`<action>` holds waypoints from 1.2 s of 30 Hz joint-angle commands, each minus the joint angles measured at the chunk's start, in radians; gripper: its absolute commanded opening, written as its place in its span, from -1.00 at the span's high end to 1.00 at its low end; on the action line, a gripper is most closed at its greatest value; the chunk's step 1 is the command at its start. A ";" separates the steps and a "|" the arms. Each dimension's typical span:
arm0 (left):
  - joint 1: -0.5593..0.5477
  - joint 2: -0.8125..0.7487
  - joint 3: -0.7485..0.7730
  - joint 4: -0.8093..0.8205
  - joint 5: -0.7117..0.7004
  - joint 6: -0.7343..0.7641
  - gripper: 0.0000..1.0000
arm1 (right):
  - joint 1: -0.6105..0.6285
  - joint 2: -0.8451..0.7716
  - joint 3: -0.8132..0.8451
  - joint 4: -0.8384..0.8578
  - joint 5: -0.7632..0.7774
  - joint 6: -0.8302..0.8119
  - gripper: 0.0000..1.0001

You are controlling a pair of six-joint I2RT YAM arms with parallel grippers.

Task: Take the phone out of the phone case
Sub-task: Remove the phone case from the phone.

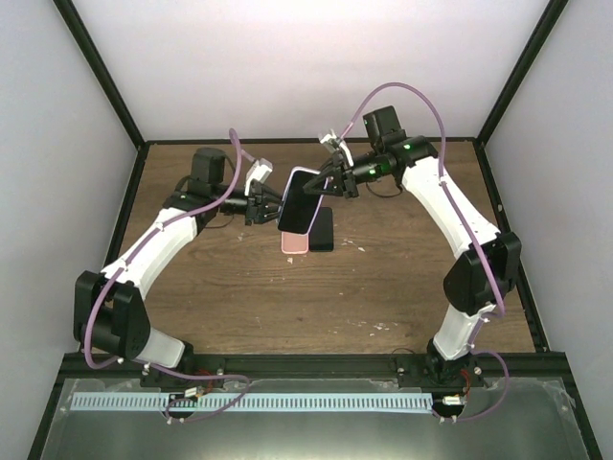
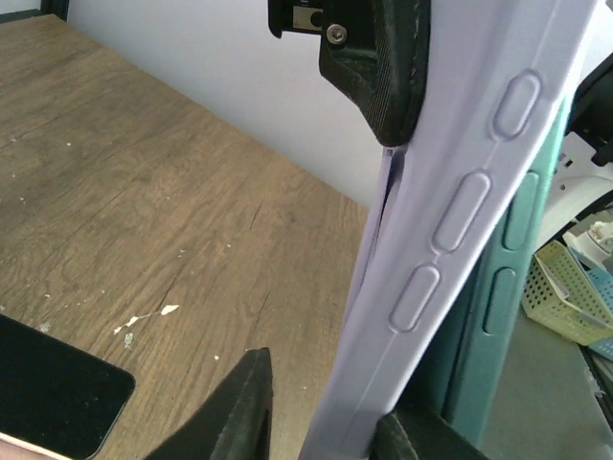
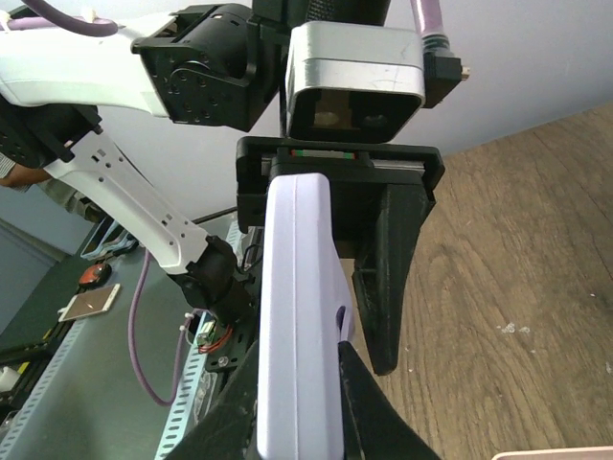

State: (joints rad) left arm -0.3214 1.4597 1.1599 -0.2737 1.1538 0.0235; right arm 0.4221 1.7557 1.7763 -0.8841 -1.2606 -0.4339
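Mid-frame, my right claw [image 1: 323, 186] clamps the smooth lavender case [image 1: 300, 206], its rounded edge bearing three oval bumps; my left claw [image 1: 279, 207] straddles it, grip unclear.

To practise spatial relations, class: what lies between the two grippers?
The cased phone fills the gap between the left gripper and the right gripper; the top view shows it.

The brown wooden table [image 1: 383, 287] shows a plank grain with a few white flecks scattered across it. Near its middle a flat pink slab [image 1: 295, 244] lies directly on the wood, with a flat black slab [image 1: 324, 230] just beside it on the right, possibly touching; the top view cannot settle that.
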 commanded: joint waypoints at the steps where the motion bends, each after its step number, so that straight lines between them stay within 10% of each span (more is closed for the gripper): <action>1: -0.059 -0.017 0.063 0.129 0.014 -0.071 0.53 | 0.149 0.045 0.038 -0.002 -0.029 -0.046 0.99; 8: -0.020 -0.100 -0.035 0.224 0.036 -0.172 1.00 | 0.137 0.052 0.071 0.006 0.033 -0.020 0.69; 19: 0.154 -0.090 -0.161 0.661 -0.016 -0.715 1.00 | 0.043 0.021 0.146 0.331 0.407 0.170 -0.32; 36: 0.219 0.035 -0.053 0.407 -0.202 -1.079 1.00 | 0.317 -0.114 -0.185 0.728 1.039 -0.209 -0.16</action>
State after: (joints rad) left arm -0.1104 1.4975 1.0569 0.1474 0.9905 -0.9482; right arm 0.6830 1.6547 1.6337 -0.2844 -0.3904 -0.5106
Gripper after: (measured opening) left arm 0.101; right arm 0.587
